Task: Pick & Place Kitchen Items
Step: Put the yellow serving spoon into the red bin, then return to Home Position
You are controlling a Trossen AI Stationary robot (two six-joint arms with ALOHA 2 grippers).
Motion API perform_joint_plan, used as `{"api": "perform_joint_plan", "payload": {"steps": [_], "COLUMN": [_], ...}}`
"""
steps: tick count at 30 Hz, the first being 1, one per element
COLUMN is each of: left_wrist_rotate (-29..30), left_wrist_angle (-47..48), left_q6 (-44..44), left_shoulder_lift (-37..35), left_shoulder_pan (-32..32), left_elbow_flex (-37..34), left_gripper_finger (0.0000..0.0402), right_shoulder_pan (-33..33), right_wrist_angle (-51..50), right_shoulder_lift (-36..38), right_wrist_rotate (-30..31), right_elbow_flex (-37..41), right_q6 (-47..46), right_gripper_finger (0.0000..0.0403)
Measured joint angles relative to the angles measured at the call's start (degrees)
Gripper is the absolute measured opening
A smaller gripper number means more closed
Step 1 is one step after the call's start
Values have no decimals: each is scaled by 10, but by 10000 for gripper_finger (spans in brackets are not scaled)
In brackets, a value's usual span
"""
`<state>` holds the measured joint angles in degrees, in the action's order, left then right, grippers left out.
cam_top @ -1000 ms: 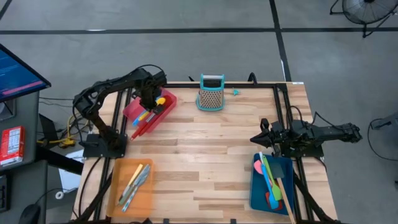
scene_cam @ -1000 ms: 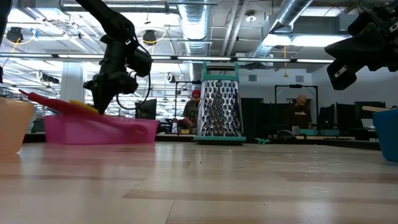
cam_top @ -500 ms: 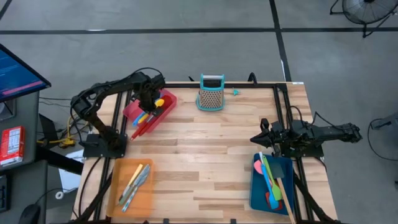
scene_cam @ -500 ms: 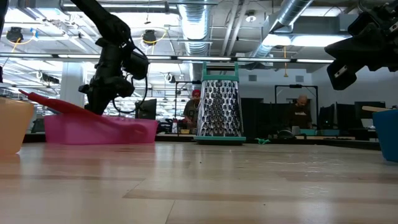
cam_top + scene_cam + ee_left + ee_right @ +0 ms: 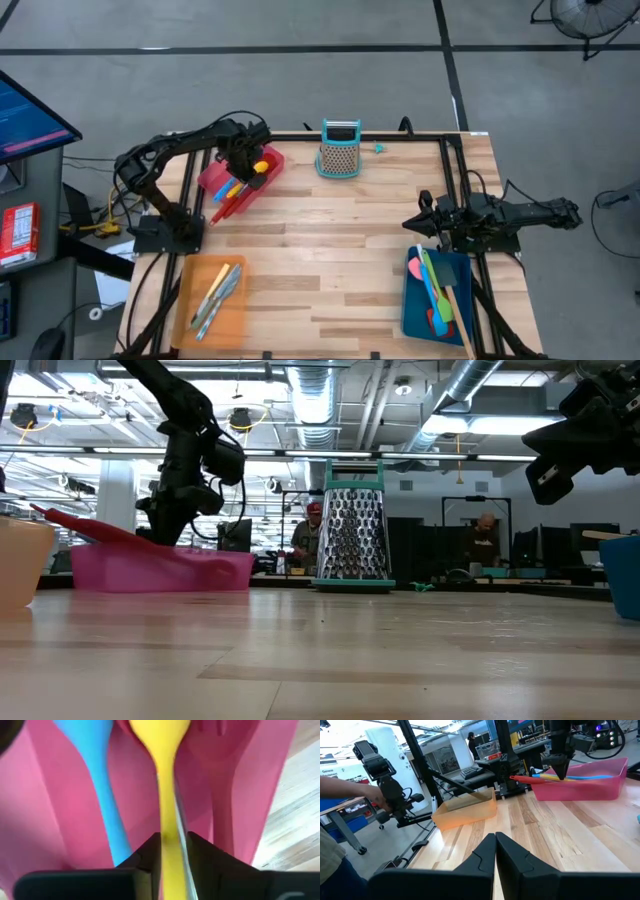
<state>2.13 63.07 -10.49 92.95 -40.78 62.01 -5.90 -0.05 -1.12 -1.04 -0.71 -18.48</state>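
My left gripper (image 5: 247, 165) is down inside the red tray (image 5: 213, 182) at the table's far left, opening around a yellow spoon (image 5: 162, 750). A blue spoon (image 5: 97, 775) and a red utensil (image 5: 226, 206) lie beside it in the tray. In the low view the left gripper (image 5: 160, 532) dips behind the tray's wall (image 5: 160, 568). My right gripper (image 5: 408, 222) waits shut and empty at the table's right, above the blue tray (image 5: 412, 300) of spatulas; its fingers meet in the right wrist view (image 5: 495, 840). My left gripper has the yellow spoon's handle (image 5: 167, 827) between its two parted fingers, a little below the bowl. The fingers come from above, pointing down, and lie across the handle. The spoon lies along the red tray, its bowl (image 5: 261, 166) at the tray's far right corner.
A teal-framed grater (image 5: 339, 150) stands at the far middle edge. An orange tray (image 5: 190, 305) with silvery cutlery (image 5: 217, 287) sits at the near left. Bare wood lies between the trays. People stand in the room beyond the table.
My left gripper has gone down into the red tray with the yellow spoon, which showed above the tray's wall in the low view and now sits below it. The gripper has then shifted slightly toward the table's right.
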Motion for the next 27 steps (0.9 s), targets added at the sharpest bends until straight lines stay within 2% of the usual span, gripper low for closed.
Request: {"api": "perform_joint_plan", "payload": {"steps": [7,13,17,22,24,27], "left_wrist_rotate": [7,-1,-57,-65,-55,10], "left_wrist_angle": [-5,-6,-29,-114,-160,-215], "left_q6": [-3,-22,-24,-53,-54,-80], "left_shoulder_lift": [-19,-127,-233,-392,-456,-540], "left_shoulder_pan": [4,4,4,17,22,35], "left_elbow_flex": [1,16,24,25,25,26], "left_gripper_finger": [123,131,112,50,17,6], "right_shoulder_pan": [0,0,0,0,0,0], "right_wrist_angle": [0,0,0,0,0,0], "right_shoulder_lift": [0,0,0,0,0,0], "right_wrist_rotate": [0,0,0,0,0,0], "right_elbow_flex": [0,0,0,0,0,0], "right_q6": [0,0,0,0,0,0], "right_gripper_finger": [10,10,10,10,10,10]}}
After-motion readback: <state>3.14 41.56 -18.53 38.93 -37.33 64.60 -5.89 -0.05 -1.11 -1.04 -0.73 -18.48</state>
